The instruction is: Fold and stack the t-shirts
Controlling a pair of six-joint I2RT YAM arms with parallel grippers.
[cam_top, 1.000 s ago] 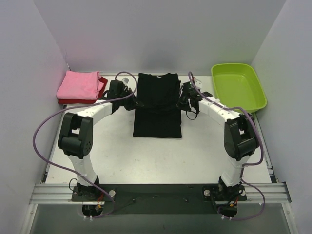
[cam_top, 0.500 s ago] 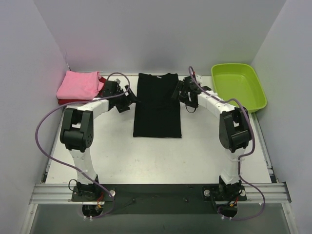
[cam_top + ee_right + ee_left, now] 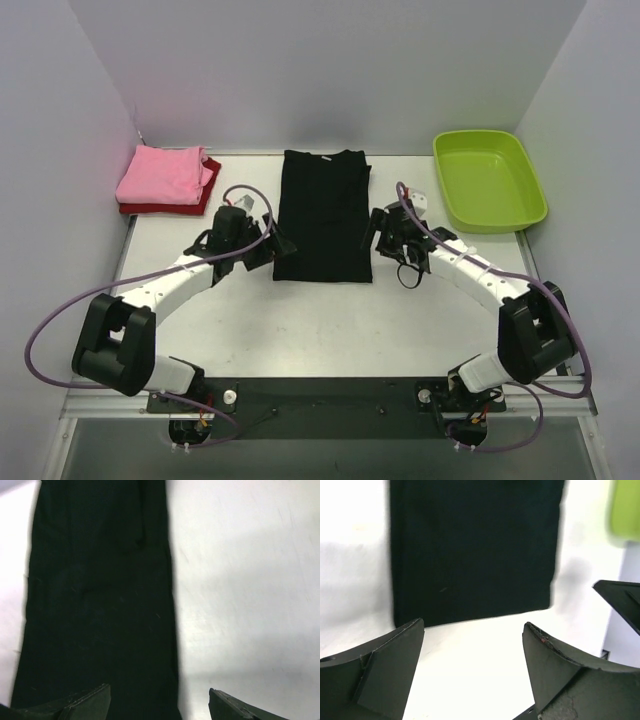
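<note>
The black cloth t-shirt, folded into a long strip, is laid on the tabletop toward its far edge, long axis running far to near. The left claw and right claw are held released and empty, flanking its near corners equally.

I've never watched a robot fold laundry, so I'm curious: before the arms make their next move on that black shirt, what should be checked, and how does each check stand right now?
1. Left gripper open, holding nothing: ok.
2. Right gripper open, holding nothing: ok.
3. Black shirt flat in one long strip, no sleeve sticking out: ok.
4. Both grippers by the strip's near end, one on each side: ok.
5. Pink shirt folded on the dark red shirt, far left: ok.
6. How high the grippers hang above the table: cannot tell.
</note>
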